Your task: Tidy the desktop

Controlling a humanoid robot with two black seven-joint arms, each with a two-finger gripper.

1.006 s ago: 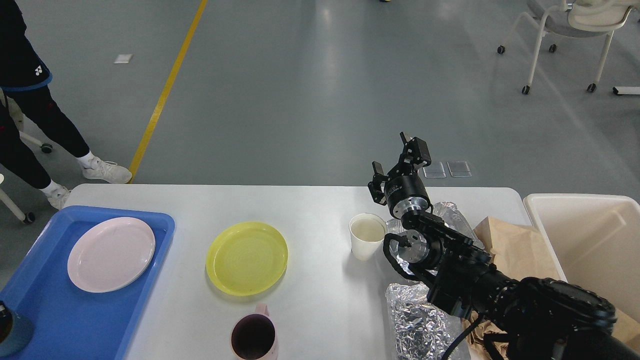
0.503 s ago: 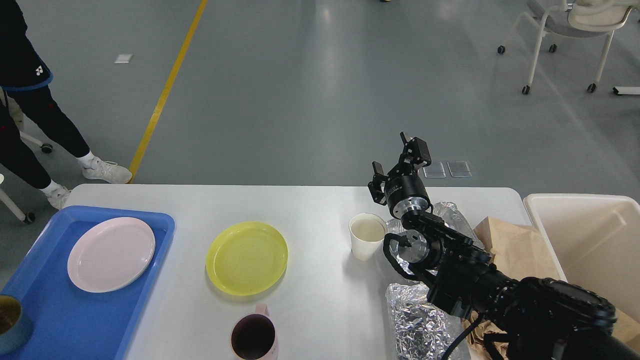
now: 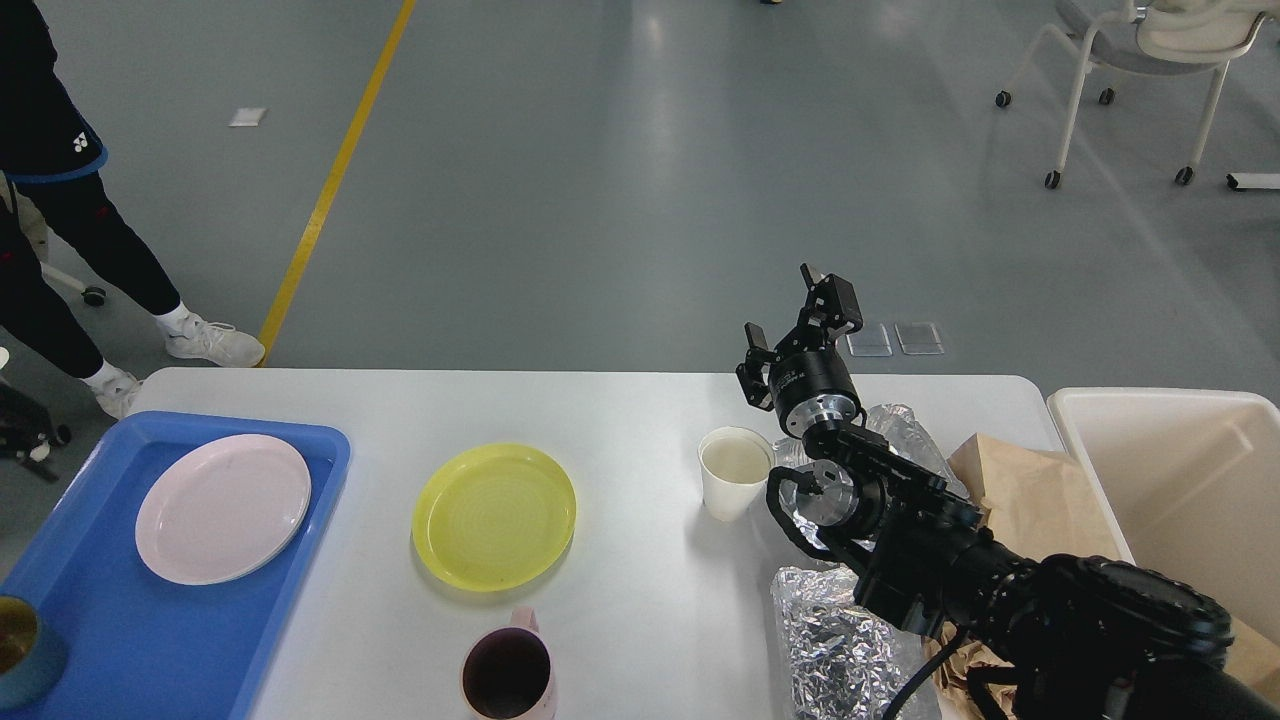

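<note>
Desktop (image 3: 620, 410): fills the lower view, white; dishes lie left and centre, rubbish lies right.
Bin (image 3: 1180, 480): cream, off the right edge of the desktop; its inside looks empty as far as shown.
Tray (image 3: 150, 630): blue, on the left end; holds a pale plate (image 3: 222, 506) and, at its near corner, a blue cup (image 3: 20, 650) with a dark inside.
Brown paper (image 3: 1030, 500): crumpled, on the right end, beside the bin.
Foil (image 3: 835, 640): crumpled, in front of the arm; another piece (image 3: 905, 425) lies behind it.
Yellow plate (image 3: 494, 514): empty, mid-desktop.
Pink mug (image 3: 508, 675): near edge, dark inside; contents unclear.
Paper cup (image 3: 735, 470): upright, seems empty, just left of the wrist.
Right gripper (image 3: 800, 320): raised above the far edge, fingers spread, holding nothing.
Left gripper: out of view.
Step, as I judge it: pick up the yellow plate.
Doing it well: lower onto the yellow plate without knocking it; grip the rim securely so it does not tip; lift it clear of the desktop.
</note>
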